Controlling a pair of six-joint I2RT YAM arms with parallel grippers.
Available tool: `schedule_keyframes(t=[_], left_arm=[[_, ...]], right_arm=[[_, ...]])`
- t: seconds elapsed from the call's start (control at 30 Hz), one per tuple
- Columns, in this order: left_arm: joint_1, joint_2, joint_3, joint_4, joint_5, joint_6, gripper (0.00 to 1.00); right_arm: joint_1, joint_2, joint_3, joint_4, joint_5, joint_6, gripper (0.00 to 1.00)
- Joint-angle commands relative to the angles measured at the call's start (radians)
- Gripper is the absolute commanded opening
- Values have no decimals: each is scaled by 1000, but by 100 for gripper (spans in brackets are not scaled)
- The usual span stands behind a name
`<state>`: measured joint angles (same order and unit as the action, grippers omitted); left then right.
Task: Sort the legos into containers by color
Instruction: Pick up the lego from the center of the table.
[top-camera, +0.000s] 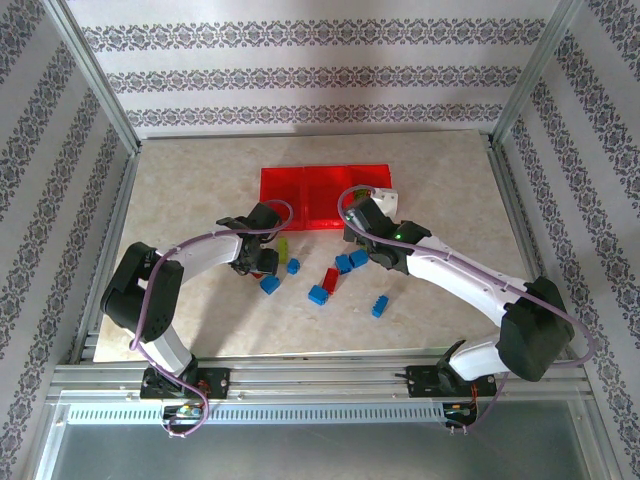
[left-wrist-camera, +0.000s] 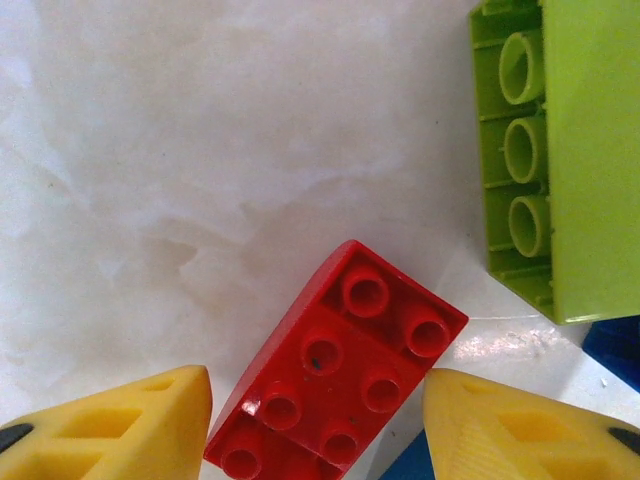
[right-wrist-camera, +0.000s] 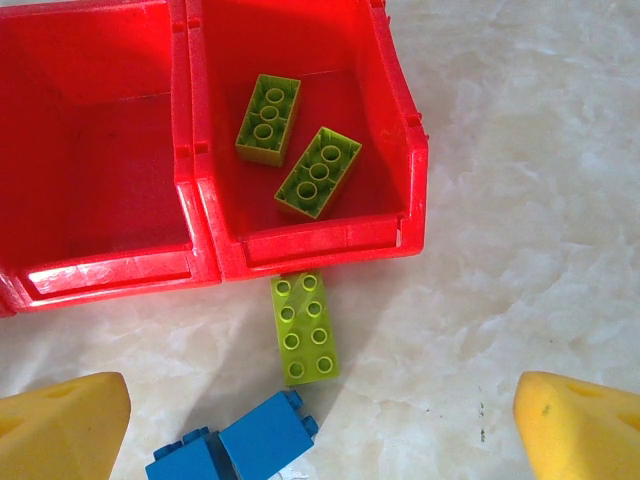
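In the left wrist view a red lego (left-wrist-camera: 335, 375) lies studs-up on the table, with my left gripper (left-wrist-camera: 318, 392) part open around it and its yellow fingers on either side. From above, that gripper (top-camera: 262, 258) is low over the scattered legos. My right gripper (right-wrist-camera: 320, 405) stands wide open over a yellow-green lego (right-wrist-camera: 308, 328) that lies just outside the containers (right-wrist-camera: 310, 245). Two yellow-green legos (right-wrist-camera: 318, 172) rest in the right-hand bin. In the top view the right gripper (top-camera: 366, 208) is at the near right end of the containers (top-camera: 300, 195).
A yellow-green lego (left-wrist-camera: 585, 150) lies on its side just right of the red one between the left fingers, with blue legos (left-wrist-camera: 615, 350) beside it. Blue legos (top-camera: 351, 262), another red lego (top-camera: 330, 279) and a yellow-green lego (top-camera: 283, 247) are scattered between the arms. Two blue legos (right-wrist-camera: 235, 450) lie below the right gripper.
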<state>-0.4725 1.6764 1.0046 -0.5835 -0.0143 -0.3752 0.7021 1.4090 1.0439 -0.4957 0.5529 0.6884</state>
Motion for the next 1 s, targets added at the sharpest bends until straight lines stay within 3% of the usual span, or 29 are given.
schedule_keyframes(t=[0.0, 0.23, 0.37, 0.97], left_arm=[[-8, -6, -14, -18, -42, -19, 64], [-7, -12, -14, 11, 3, -27, 77], [-7, -8, -18, 20, -2, -30, 78], [10, 22, -31, 57, -40, -46, 40]], right_arm=[[-9, -6, -17, -10, 9, 41, 98], [-12, -27, -75, -26, -27, 122, 98], [-10, -41, -110, -38, -54, 152, 98], [-9, -74, -220, -90, -188, 269, 98]])
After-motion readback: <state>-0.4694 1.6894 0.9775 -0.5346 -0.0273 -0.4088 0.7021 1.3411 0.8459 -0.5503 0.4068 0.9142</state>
